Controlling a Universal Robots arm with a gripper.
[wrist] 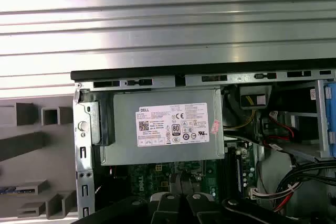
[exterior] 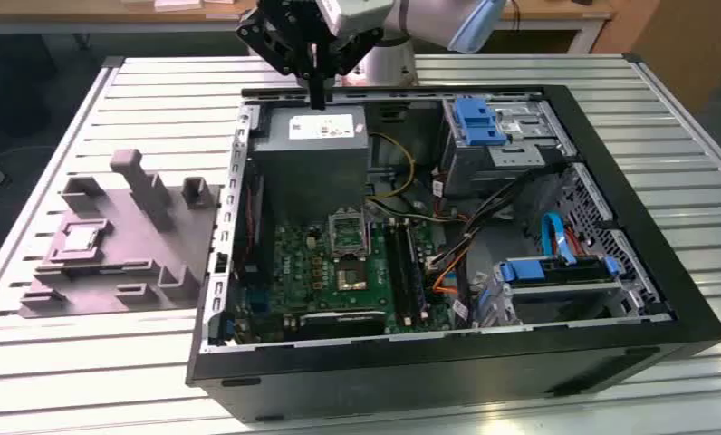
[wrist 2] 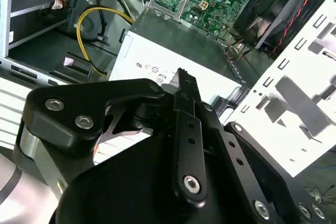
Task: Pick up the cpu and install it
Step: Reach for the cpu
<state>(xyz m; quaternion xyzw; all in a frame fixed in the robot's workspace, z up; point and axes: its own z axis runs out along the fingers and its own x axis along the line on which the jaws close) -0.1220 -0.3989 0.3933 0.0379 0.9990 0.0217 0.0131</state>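
So, at the exterior view's left a grey moulded fixture (exterior: 155, 263) lies on the slatted metal table (exterior: 131, 362). The cpu (exterior: 81, 238) rests flat in a shallow seat on it, pale and square. Just beside the fixture stands the open computer case (exterior: 457, 367). Over its far wall, above the power supply (exterior: 312, 163), hangs the gripper (exterior: 321, 100), well apart from the cpu. Its fingers look pressed together with nothing between them. In the second wrist view its narrow tip (wrist 2: 183, 77) sits over the supply's labelled face. Below the supply, on the green motherboard (exterior: 300, 272), lies the metal-framed socket (exterior: 347, 231). Further right sit the blue-handled drive cages (exterior: 482, 122).

The step in hand, as I judge it, is the reach for the chip. To do it well, the claw should open wider than the chip, square up to two opposite edges and come straight down over the seat, so neither finger lands on the metal top. The chip is thin, so the pads must catch low on its rim. A light squeeze should do, since a hard or skewed one could tip it. The fixture's upright posts (exterior: 143, 186) near the seat favour a vertical approach.
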